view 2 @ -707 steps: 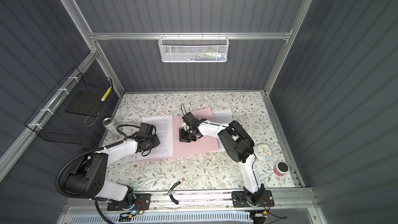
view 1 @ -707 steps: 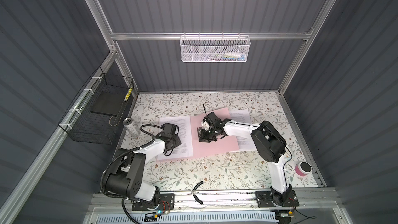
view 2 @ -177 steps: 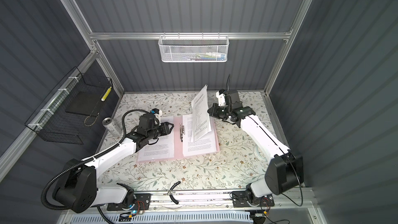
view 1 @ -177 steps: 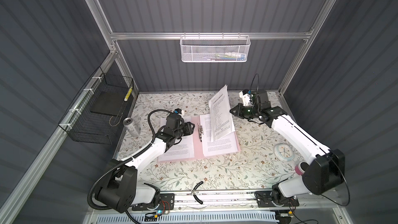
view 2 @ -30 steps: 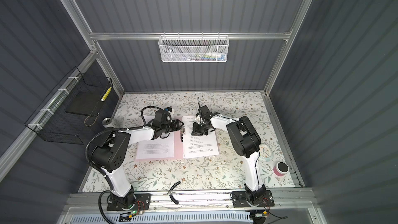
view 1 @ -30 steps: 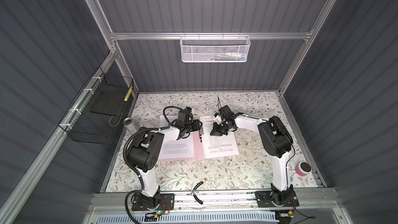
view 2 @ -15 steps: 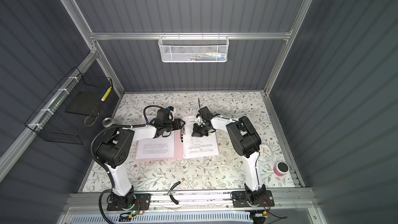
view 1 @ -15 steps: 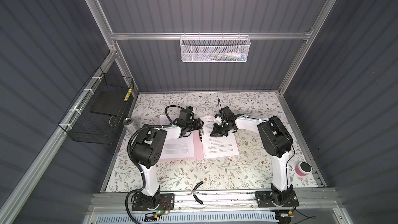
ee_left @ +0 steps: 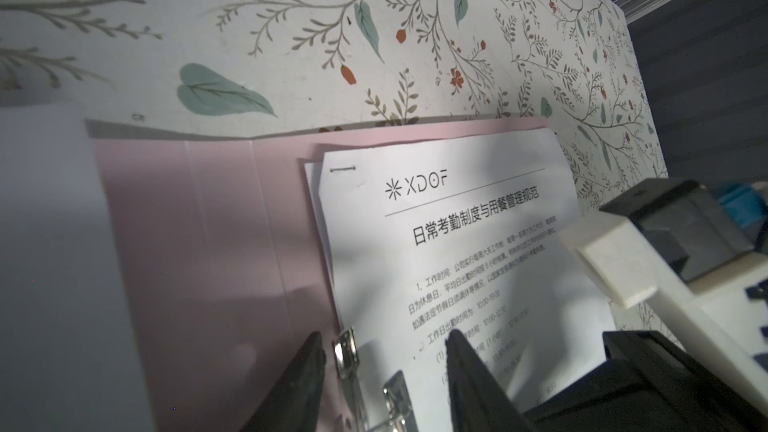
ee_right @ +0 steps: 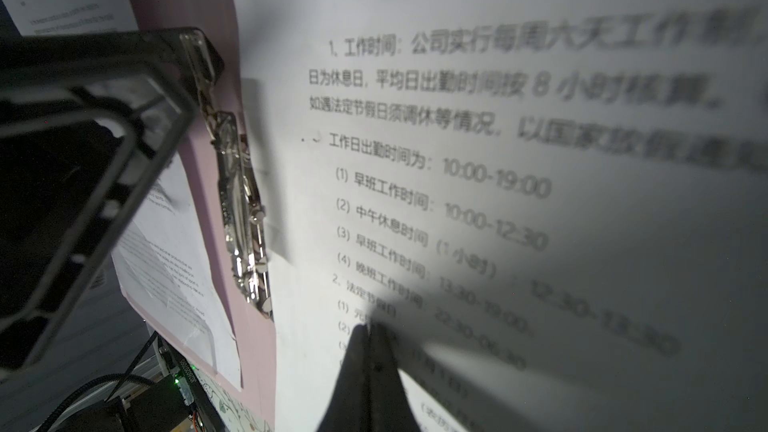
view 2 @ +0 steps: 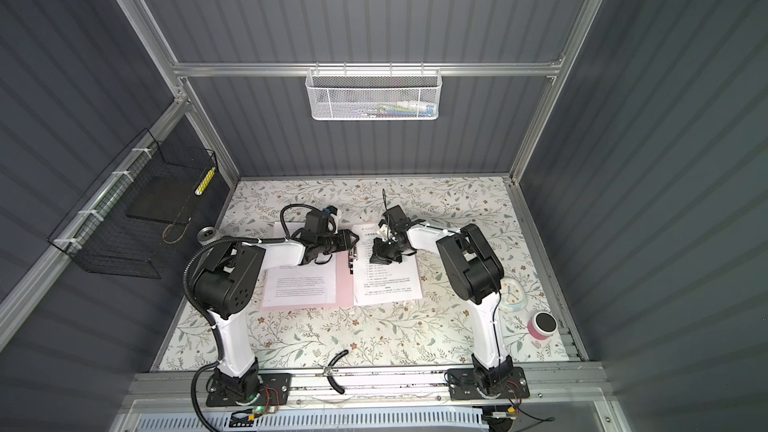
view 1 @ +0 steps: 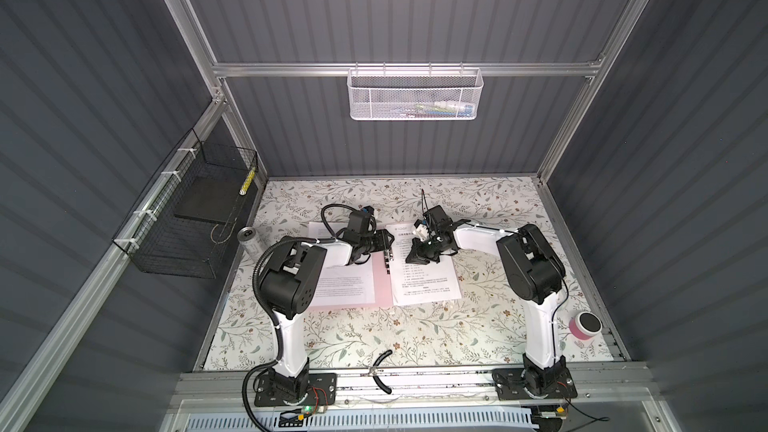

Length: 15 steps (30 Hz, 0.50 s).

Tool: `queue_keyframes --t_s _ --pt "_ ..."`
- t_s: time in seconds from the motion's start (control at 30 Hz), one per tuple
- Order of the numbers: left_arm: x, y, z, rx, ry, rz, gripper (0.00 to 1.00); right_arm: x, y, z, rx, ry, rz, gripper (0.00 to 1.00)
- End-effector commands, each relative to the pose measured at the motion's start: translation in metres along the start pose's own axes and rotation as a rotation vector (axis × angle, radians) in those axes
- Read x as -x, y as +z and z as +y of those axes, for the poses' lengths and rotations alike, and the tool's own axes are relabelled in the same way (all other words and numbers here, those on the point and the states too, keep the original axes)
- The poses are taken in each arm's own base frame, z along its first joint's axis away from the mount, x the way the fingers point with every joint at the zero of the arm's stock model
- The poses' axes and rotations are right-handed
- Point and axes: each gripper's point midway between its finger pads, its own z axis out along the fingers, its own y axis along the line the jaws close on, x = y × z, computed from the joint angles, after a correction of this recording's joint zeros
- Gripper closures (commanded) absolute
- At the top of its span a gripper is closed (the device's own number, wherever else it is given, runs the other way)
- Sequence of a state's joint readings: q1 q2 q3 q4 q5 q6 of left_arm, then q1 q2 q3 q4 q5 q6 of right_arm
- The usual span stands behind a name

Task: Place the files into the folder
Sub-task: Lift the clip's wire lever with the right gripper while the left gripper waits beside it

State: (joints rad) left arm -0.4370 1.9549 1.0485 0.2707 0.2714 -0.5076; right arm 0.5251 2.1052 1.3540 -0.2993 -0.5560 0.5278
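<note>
- A pale pink rectangular file folder (view 1: 383, 284) lies open and flat on the floral-patterned tabletop (view 1: 374, 334), as both top views show. Stapled white paper sheets (view 1: 428, 280) printed in black rest on the cover on the right arm's side. Their inner edge lies just beside the dark metal clip bar (ee_right: 241, 218) at the spine.
- A second printed white sheet (view 1: 345, 284) lies on the opposite cover.
- The left gripper (ee_left: 382, 338) hovers with jaws apart, one finger on either side of the clip's end, grasping nothing.
- The right gripper (ee_right: 370, 332) is clenched on nothing, its joined tips set down on the stapled sheets as if to pin them.
- The step in hand appears to be securing the papers at the spine. Whether their edge already sits beneath the clip cannot be told.
- The next move likely calls for the left gripper to work the clip while the right keeps the stack square. The other sheet would then have to join it.
- Legible on the top page are the logo "XDOF" and the heading "日常考勤制度与用餐管理规范". Also readable are lines such as "工作日出勤时间为:10:00-19:00" and "早班工作时间:10:00-12:30".
</note>
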Motion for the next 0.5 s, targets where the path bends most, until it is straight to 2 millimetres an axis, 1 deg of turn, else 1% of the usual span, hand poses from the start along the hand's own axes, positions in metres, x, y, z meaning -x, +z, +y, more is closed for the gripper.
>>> queue_keyframes --t_s 0.0,0.27,0.43,0.47 --pt "0.0076 0.0028 -0.0036 -0.026 0.012 -0.006 0.51 -0.0094 0.0122 -0.0159 -0.027 0.026 0.038 1.0" --pt "0.0057 0.008 -0.0054 -0.052 0.003 -0.002 0.52 -0.01 0.0131 -0.0169 -0.028 0.029 0.04 1.0" --pt "0.0088 0.0064 -0.0078 -0.061 0.002 -0.016 0.52 -0.0088 0.0128 -0.0164 -0.029 0.027 0.039 1.0" --pt "0.0088 0.0055 -0.0107 -0.076 0.001 -0.014 0.52 -0.0087 0.0127 -0.0162 -0.028 0.027 0.039 1.0"
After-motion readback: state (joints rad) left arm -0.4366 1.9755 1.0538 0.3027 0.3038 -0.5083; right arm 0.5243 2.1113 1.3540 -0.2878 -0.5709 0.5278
